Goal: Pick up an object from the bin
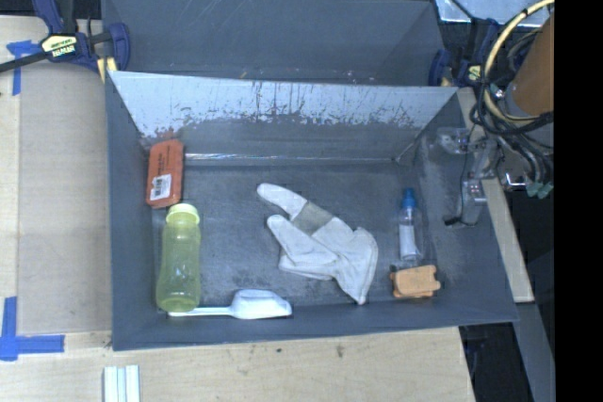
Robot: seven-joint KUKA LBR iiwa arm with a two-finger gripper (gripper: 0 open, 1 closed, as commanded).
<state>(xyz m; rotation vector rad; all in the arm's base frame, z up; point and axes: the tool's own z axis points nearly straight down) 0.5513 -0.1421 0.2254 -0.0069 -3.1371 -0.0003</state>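
My gripper (474, 190) hangs over the bin's right wall, above the sloped side. Nearest to it, just to the left on the bin floor, lies a small clear bottle with a blue cap (407, 228), its cap pointing toward the back. A tan sponge-like chunk (415, 281) sits just in front of that bottle, at the front right. A white and grey work glove (321, 245) lies crumpled in the middle of the floor. The gripper touches none of them.
Along the left side lie an orange-brown block (165, 172), a yellow-green plastic bottle (179, 259) and a white scoop (243, 306) by the front wall. The arm with its cables stands outside the bin's right rim.
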